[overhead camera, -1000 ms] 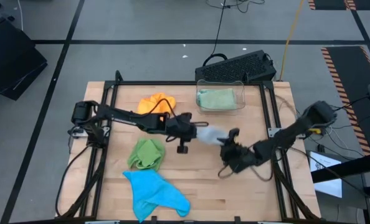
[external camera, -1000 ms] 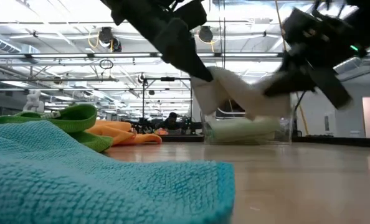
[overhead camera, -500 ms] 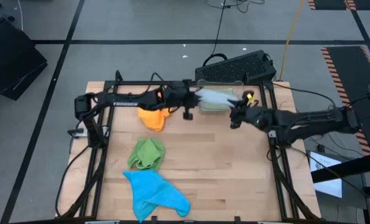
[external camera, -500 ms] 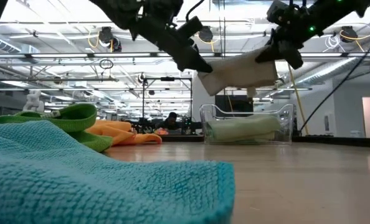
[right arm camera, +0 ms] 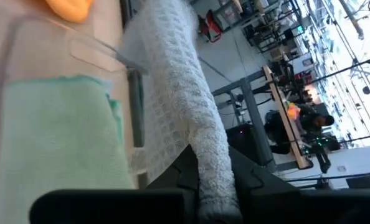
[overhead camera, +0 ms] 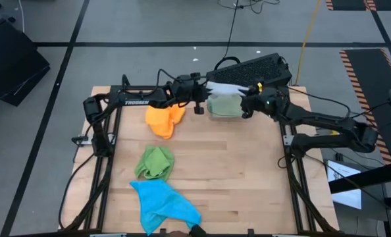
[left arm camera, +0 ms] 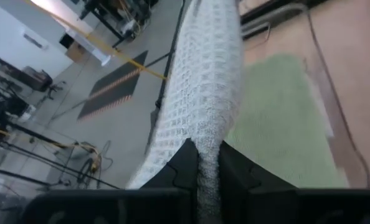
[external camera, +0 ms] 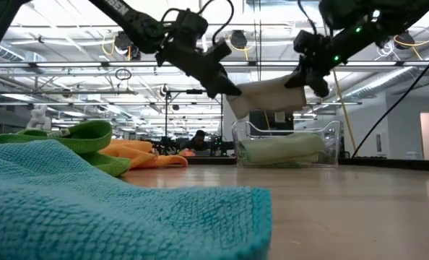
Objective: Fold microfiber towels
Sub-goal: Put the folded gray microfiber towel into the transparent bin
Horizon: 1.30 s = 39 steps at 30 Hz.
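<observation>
A whitish-grey towel (overhead camera: 226, 87) hangs folded between my two grippers, above the far part of the clear bin (overhead camera: 253, 105) at the table's far edge. My left gripper (overhead camera: 205, 93) is shut on the towel's left end. My right gripper (overhead camera: 247, 100) is shut on its right end. In the low view the towel (external camera: 266, 96) spans the gap between them, above the bin (external camera: 287, 144). A pale green towel (overhead camera: 225, 105) lies flat in the bin. Orange (overhead camera: 164, 120), green (overhead camera: 155, 162) and blue (overhead camera: 164, 204) towels lie crumpled on the table. My left gripper pinches the grey towel's left end (left arm camera: 203, 134) between its two fingers, coming level from the table's left. The towel runs away from the fingers, lifted clear above the bin. My right gripper pinches the towel's right end (right arm camera: 200, 140) between its two fingers, coming from the table's right. The towel hangs between the grippers with a slight sag, clear of the bin.
A black box (overhead camera: 249, 70) lies just beyond the table's far edge, behind the bin. The table's black frame rails run along its left and right sides. Bare wood (overhead camera: 235, 171) lies in the middle and right of the table.
Both grippers have carried the grey towel from above the table's middle toward the far edge, and up. It now hangs over the bin. The towel has stayed lifted clear and held at both ends throughout.
</observation>
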Tool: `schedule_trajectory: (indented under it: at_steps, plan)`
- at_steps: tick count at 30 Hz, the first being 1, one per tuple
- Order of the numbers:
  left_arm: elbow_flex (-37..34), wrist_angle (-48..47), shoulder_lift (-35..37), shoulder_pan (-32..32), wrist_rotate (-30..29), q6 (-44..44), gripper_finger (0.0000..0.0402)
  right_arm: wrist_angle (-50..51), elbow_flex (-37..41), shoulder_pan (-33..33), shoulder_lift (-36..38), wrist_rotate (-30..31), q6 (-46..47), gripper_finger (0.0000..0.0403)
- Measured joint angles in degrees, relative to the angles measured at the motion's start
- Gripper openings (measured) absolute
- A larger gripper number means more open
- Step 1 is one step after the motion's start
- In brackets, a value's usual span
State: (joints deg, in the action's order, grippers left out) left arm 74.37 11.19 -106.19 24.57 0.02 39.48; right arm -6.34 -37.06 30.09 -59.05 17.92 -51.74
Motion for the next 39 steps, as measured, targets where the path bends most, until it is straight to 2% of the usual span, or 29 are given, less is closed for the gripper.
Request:
schedule_trajectory:
  at_steps: [11, 15, 18, 23, 31, 39]
  plan:
    - [0.0, 5.3, -5.5, 1.1, 0.4, 3.3, 0.0039, -4.5, 0.0, 10.1, -5.7, -8.8, -8.9, 0.0025]
    - [0.0, 7.1, -6.8, 1.3, -1.5, 5.1, 0.0039, -6.2, 0.0, 13.3, -7.3, -11.8, -12.0, 0.0025]
    - [0.0, 6.9, -6.9, 1.3, -1.6, 5.3, 0.004, -6.3, 0.0, 14.7, -8.3, -12.7, -12.4, 0.0028]
    - [0.0, 5.9, -6.9, 1.3, -1.6, 9.0, 0.004, -6.2, 0.0, 16.5, -9.7, -18.9, -14.9, 0.0028]
    - [0.1, 6.5, -8.6, 2.5, -1.8, 13.0, 0.004, -8.9, 0.0, 18.7, -13.1, -20.4, -16.5, 0.0028]
    - [0.0, 5.2, -8.9, 1.1, -3.1, 17.7, 0.004, -6.1, 0.0, 17.9, -13.8, -20.6, -16.6, 0.0027]
